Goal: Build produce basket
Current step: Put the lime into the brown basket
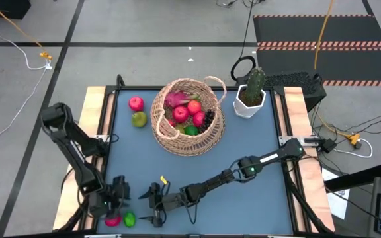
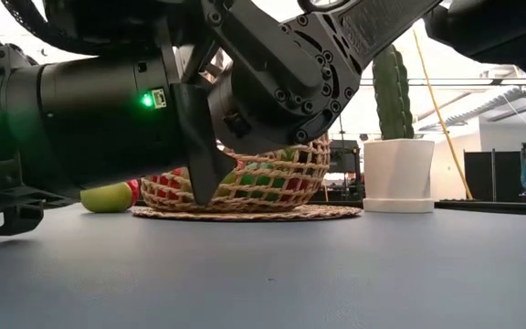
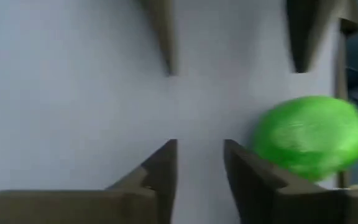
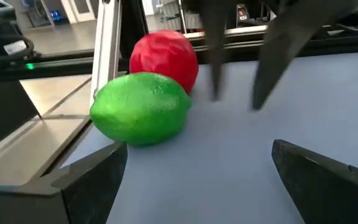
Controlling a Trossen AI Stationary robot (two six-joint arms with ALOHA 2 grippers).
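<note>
At the bottom of the high view, both arms meet near the lower left corner of the blue surface [image 1: 243, 132]. The left end effector [image 1: 116, 198] points down there, its dark fingers [image 3: 166, 168] a small way apart with nothing between them; a green lime [image 1: 129, 219] lies just beside them, and a red fruit [image 1: 113, 221] touches the lime on its left. The right end effector [image 1: 152, 205] sits just right of the lime, reaching in from the right, fingers spread wide and empty; in its wrist view the lime and red fruit lie ahead of them, at the surface's edge.

Farther up, in the centre, stands the woven basket [image 1: 177, 142], holding a pink dragon fruit [image 1: 175, 99], red apples [image 1: 181, 114], dark grapes [image 1: 208, 119] and another lime [image 1: 191, 130]. Left of the basket, on the surface, a red apple [image 1: 136, 103] lies touching a yellow-green pear [image 1: 139, 119]. In the upper right a cactus in a white pot [image 1: 250, 106] stands apart from the basket.
</note>
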